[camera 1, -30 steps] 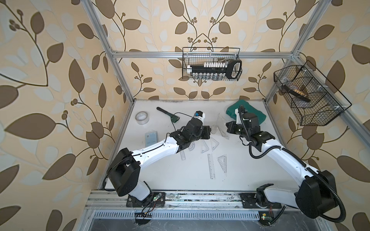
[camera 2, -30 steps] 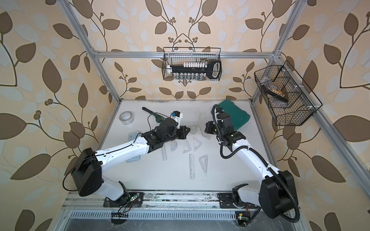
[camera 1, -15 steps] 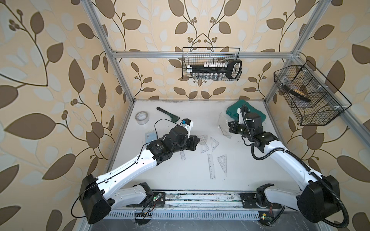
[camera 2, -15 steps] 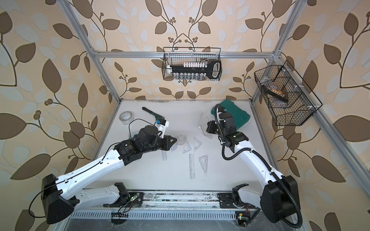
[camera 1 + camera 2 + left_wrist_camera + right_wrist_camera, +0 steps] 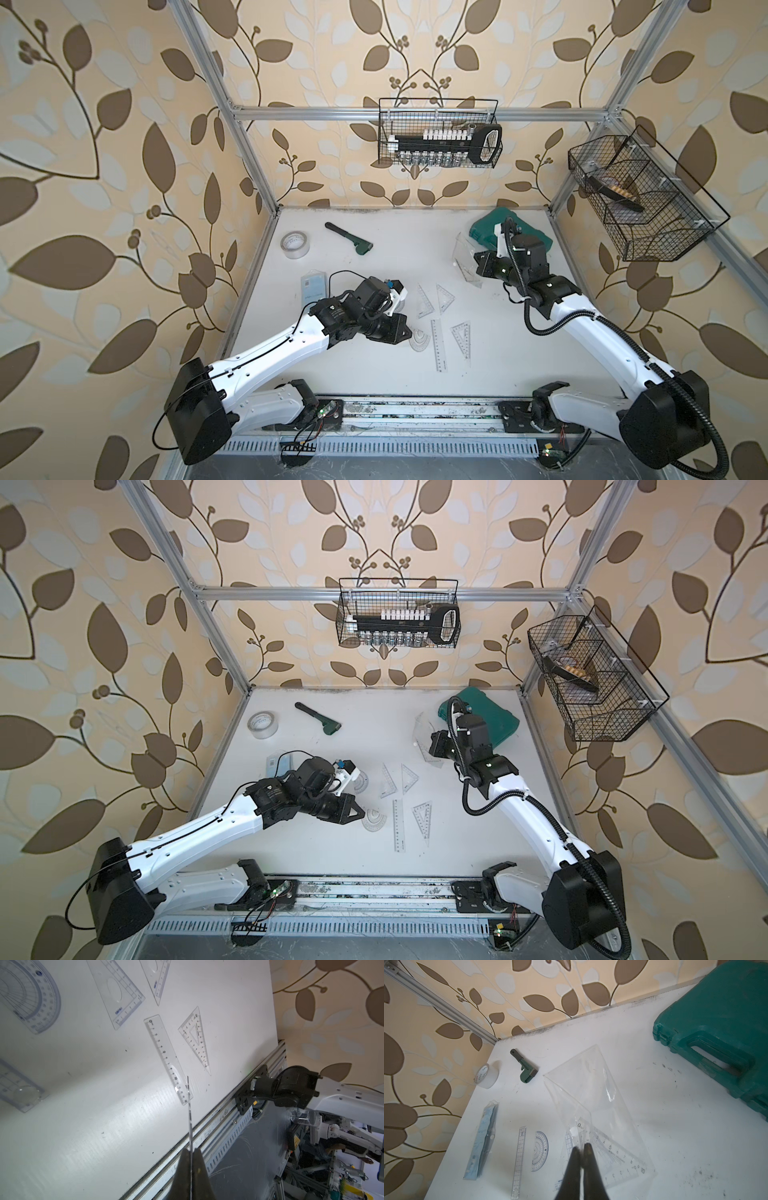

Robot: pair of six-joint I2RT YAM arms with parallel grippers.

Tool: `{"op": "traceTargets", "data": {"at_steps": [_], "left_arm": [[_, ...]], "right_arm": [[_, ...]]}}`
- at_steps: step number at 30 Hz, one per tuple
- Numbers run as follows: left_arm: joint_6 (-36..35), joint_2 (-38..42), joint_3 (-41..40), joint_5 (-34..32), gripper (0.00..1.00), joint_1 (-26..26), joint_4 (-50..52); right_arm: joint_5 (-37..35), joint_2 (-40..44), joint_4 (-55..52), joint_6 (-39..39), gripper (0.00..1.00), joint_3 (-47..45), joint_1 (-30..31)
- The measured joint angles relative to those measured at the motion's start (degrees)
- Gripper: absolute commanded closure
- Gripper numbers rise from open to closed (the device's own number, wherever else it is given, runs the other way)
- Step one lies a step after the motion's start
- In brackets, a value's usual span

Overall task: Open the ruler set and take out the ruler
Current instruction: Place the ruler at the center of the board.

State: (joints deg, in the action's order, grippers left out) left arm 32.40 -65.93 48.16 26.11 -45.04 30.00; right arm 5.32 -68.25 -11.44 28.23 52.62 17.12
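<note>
One set square (image 5: 618,1159) is seen inside the ruler set pouch (image 5: 591,1093). The pouch is gripped by the right gripper (image 5: 582,1148), jaws clamped on the end where that square sits. The gripped end is lifted off the table (image 5: 532,357); whether the far end touches cannot be told. The pouch's long axis runs from the jaws toward the back wall. Which end is the mouth cannot be told.

The straight ruler (image 5: 438,345) is already laid flat on the table between the arms, long axis roughly front-to-back, with a small set square (image 5: 463,336) just beside it.

The left gripper (image 5: 190,1152) is clenched on a thin clear piece (image 5: 189,1105), seen edge-on only. It is judged to be the protractor (image 5: 419,343) shown at the jaw tips in both top views; this is not confirmed.

Key relation: the pouch lies far-right of the left gripper, well apart. The right arm is nearer but occupied, so any further pull is judged to fall to the left arm once its piece is set down.

In the way: two more set squares (image 5: 424,303) (image 5: 444,297) lie on that line. Both are flat and can be passed over if height is kept. The green case (image 5: 536,235) sits just behind the right gripper. The tape roll (image 5: 295,245), green tool (image 5: 349,239) and blue packet (image 5: 312,286) are well clear.
</note>
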Motion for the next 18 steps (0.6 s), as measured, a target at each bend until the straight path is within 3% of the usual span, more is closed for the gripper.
{"op": "traceTargets", "data": {"at_steps": [18], "left_arm": [[-8.7,-13.9,-1.1,13.6,1.0,5.3,1.2]], "right_arm": [[0.0,1.0,0.0,0.0,1.0,0.0,0.0]]}}
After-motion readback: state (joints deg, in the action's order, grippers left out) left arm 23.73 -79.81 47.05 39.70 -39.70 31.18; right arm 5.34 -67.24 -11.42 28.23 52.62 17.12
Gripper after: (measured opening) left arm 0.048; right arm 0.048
